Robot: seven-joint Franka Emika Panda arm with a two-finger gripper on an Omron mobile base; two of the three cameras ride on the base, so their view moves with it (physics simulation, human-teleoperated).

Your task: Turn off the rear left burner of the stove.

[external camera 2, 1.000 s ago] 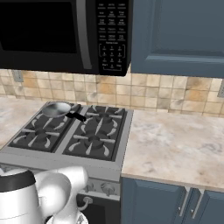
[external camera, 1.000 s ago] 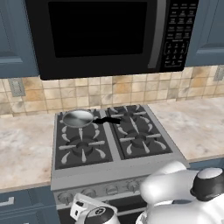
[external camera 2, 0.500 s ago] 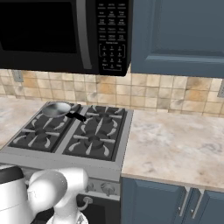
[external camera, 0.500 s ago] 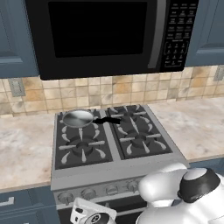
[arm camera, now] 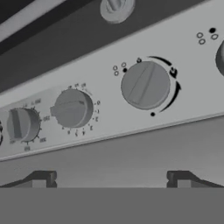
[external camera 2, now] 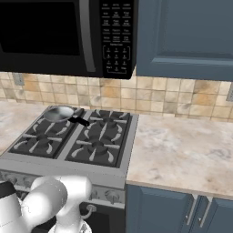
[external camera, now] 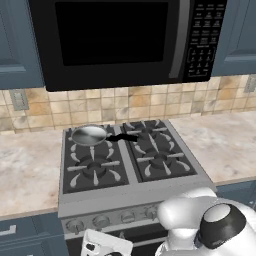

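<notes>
The stove (external camera: 131,199) is a grey steel range with a black four-burner top. Its rear left burner (external camera: 82,143) lies mostly under a small steel pan (external camera: 89,135) with a black handle; the same pan (external camera 2: 58,113) sits at the back left in the right base view. No flame is visible. My gripper (arm camera: 111,180) is open, its fingertips (arm camera: 43,179) wide apart, close in front of the knob row. A large round knob (arm camera: 145,84) is straight ahead, with a second knob (arm camera: 72,108) and a third knob (arm camera: 22,124) beside it. The white hand (external camera: 106,244) hangs below the panel.
A black microwave (external camera: 125,40) hangs above the stove. Marble counter (external camera: 27,172) runs on both sides, with blue cabinet doors (external camera 2: 182,209) beneath. The oven door's bar handle mount (arm camera: 114,6) is near the knobs. My white arm (external camera: 210,225) stands before the range's right front.
The arm's elbow has sunk lower and the hand has dropped slightly in front of the knob panel. The stove and the pan have not moved.
</notes>
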